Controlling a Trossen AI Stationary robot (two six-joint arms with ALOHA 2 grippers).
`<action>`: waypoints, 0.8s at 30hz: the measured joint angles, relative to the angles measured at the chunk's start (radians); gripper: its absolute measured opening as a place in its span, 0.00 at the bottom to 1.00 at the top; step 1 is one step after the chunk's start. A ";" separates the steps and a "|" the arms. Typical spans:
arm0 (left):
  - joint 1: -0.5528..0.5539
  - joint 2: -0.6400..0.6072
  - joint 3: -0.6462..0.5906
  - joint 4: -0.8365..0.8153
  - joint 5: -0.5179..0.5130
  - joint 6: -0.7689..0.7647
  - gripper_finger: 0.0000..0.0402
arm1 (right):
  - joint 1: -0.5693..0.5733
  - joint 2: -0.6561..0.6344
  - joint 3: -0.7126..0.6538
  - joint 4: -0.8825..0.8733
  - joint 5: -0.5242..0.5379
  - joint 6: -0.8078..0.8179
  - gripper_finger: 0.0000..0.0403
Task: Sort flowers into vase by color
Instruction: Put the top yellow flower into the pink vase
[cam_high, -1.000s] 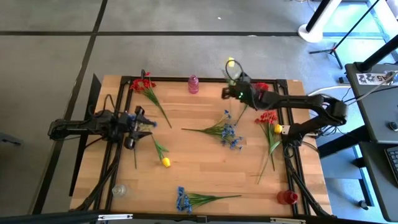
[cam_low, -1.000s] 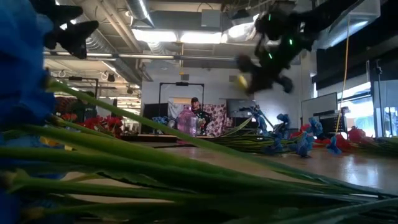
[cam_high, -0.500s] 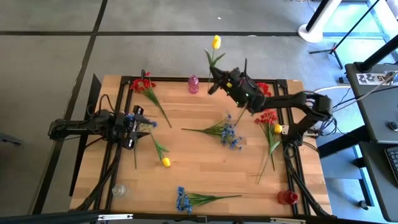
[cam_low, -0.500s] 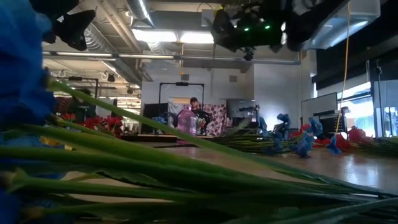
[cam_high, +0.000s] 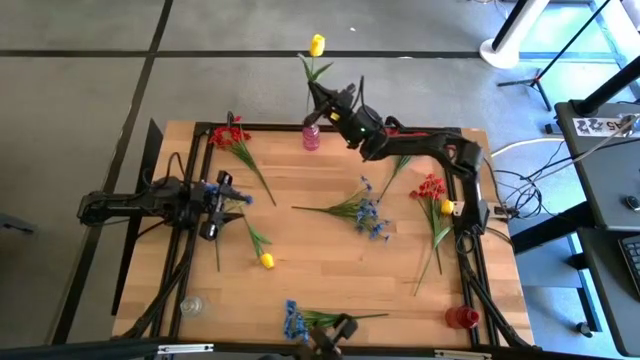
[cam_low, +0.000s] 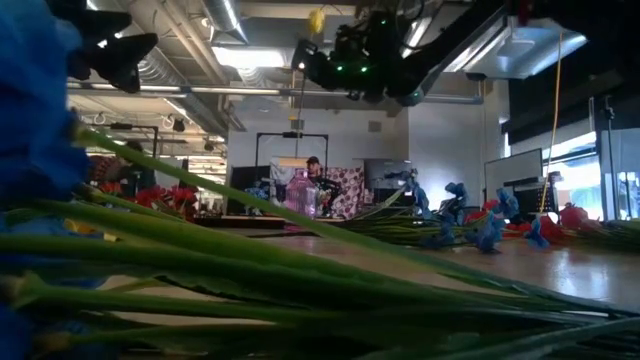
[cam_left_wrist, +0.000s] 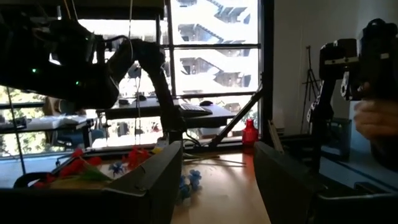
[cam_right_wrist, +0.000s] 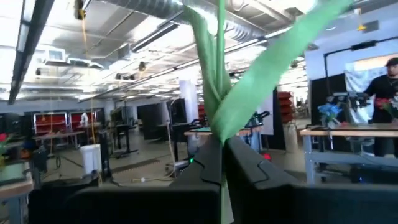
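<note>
One yellow flower (cam_high: 317, 45): held aloft past the far edge of the worktop (cam_high: 330, 270), bloom up, stem and leaves running down into the right hand; bloom also visible high up in low view (cam_low: 316, 20).
Right hand (cam_high: 322, 98): clamped on the yellow flower's stem, raised above the far edge, just beside the pink vase; wrist view shows both fingers (cam_right_wrist: 249, 171) pinched tight on stem and leaf (cam_right_wrist: 219, 93).
Pink vase (cam_high: 311, 136): far edge, middle, upright.
Red flower, far-left (cam_high: 232, 135): lying flat by the far-left corner, stem pointing toward centre.
Blue flower, centre (cam_high: 368, 214): flat on the worktop, stem pointing left.
Red flower, right (cam_high: 432, 188): flat near the right edge, second yellow bloom (cam_high: 447, 207) just beside it, stems trailing toward the near edge.
Yellow flower, left-centre (cam_high: 266, 260): flat, bloom toward the near side, stem running up to the left hand.
Blue flower, near edge (cam_high: 295, 322): flat, fills the foreground of low view.
Red vase (cam_high: 460, 317): near-right corner.
Clear vase (cam_high: 191, 305): near-left corner.
Left hand (cam_high: 226, 204): low over the left side of the worktop, fingers part open, nothing between them in wrist view (cam_left_wrist: 214, 180).
</note>
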 joint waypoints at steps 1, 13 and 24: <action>0.001 0.000 0.000 -0.007 -0.006 0.000 0.48 | -0.001 0.010 0.010 0.003 0.002 -0.009 0.01; 0.001 0.000 0.000 -0.076 -0.004 -0.030 0.48 | -0.004 0.035 0.011 -0.060 -0.009 -0.035 0.01; -0.052 0.064 0.000 -0.149 0.018 -0.049 0.48 | 0.003 0.035 0.011 -0.251 -0.009 -0.062 0.10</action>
